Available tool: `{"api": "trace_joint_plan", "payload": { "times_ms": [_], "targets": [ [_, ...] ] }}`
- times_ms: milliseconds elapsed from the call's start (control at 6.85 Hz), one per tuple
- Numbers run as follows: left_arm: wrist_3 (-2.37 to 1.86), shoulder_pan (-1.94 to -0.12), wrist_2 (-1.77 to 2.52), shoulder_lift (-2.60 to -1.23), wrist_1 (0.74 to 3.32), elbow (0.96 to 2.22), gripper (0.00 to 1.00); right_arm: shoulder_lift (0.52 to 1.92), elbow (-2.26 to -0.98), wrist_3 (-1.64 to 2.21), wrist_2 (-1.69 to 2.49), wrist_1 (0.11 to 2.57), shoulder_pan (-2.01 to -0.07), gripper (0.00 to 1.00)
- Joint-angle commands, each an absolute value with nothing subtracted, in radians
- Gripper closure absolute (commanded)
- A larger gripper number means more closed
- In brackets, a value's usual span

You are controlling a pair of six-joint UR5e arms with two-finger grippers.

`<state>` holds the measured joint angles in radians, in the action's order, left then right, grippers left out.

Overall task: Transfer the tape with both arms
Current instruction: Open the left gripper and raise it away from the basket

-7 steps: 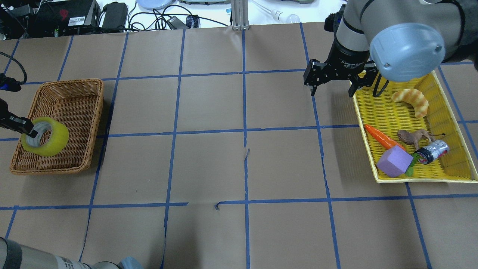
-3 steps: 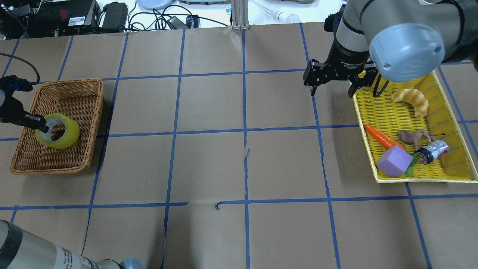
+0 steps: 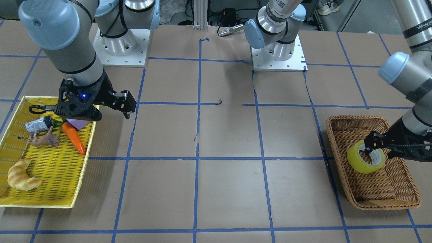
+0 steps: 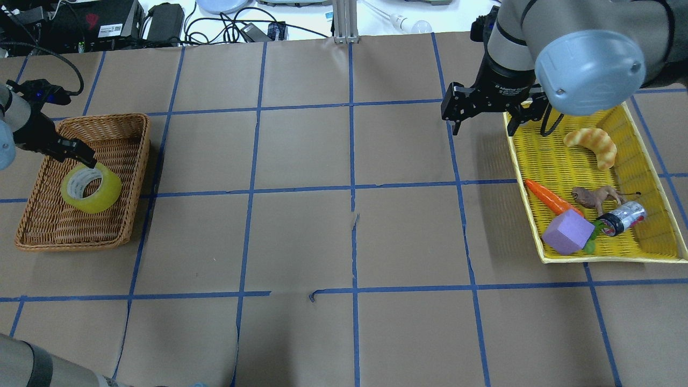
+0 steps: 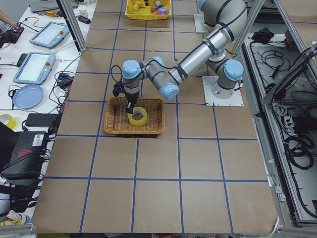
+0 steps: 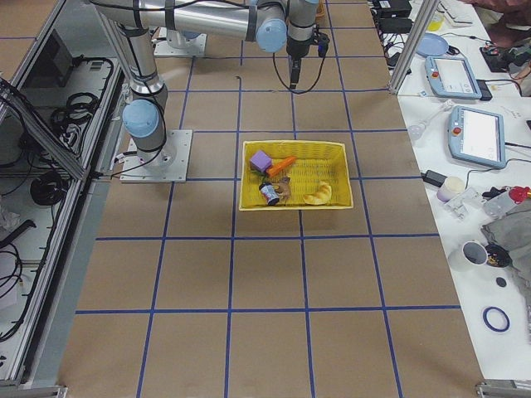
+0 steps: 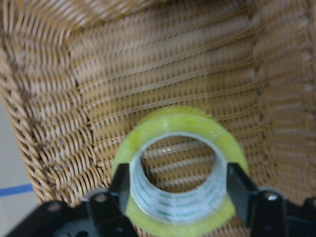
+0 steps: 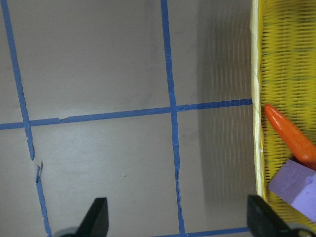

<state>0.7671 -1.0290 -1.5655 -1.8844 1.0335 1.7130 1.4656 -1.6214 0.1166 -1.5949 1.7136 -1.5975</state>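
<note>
The yellow tape (image 4: pixel 92 189) lies inside the wicker basket (image 4: pixel 134 161), on its floor. My left gripper (image 4: pixel 86 164) is opening to let go of it. In the left wrist view the two fingers (image 7: pixel 121 185) sit loosely at both sides of the roll (image 7: pixel 177 121), with its grey-white core facing the camera. The front-facing view shows the same opening gripper at the tape (image 3: pixel 357 162), and the exterior left view shows the tape (image 5: pixel 138 116) too. My right gripper (image 4: pixel 484 128) is open and empty, above the table beside the yellow tray's far-left corner; it also shows in the front-facing view (image 3: pixel 108 113).
The yellow tray (image 3: pixel 81 175) holds a croissant (image 4: pixel 591 144), a carrot (image 4: pixel 551 198), a purple block (image 4: pixel 567 232), a toy animal (image 4: pixel 594 196) and a can (image 4: pixel 623 217). Cables and boxes (image 4: pixel 107 24) lie beyond the table's far edge.
My left gripper has carried the tape from the basket's left rim further in. The right gripper has shifted only slightly and stays open.
</note>
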Motion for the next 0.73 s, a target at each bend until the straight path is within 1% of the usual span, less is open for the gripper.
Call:
{"api": "trace_joint_plan", "payload": {
  "times_ms": [0, 146, 292, 438, 584],
  "targets": [
    [0.592, -1.118, -1.531, -1.792, 1.269, 1.608, 0.22, 1.529, -1.623, 0.118, -1.595, 1.653, -1.595, 0.0],
    [0.443, -1.205, -1.532, -1.764, 1.376, 1.558, 0.2, 1.532, -1.62, 0.12, -1.604, 1.652, -1.594, 0.0],
    [0.311, -1.295, -1.531, -1.738, 1.441, 1.539, 0.16, 1.54, -1.618, 0.121, -1.602, 1.651, -1.594, 0.0],
    [0.191, -1.399, -1.531, -1.711, 1.472, 1.537, 0.1, 1.555, -1.609, 0.121, -1.595, 1.641, -1.595, 0.0],
    [0.081, -1.495, -1.531, -1.689, 1.491, 1.536, 0.07, 1.562, -1.609, 0.12, -1.589, 1.629, -1.595, 0.0]
  ]
}}
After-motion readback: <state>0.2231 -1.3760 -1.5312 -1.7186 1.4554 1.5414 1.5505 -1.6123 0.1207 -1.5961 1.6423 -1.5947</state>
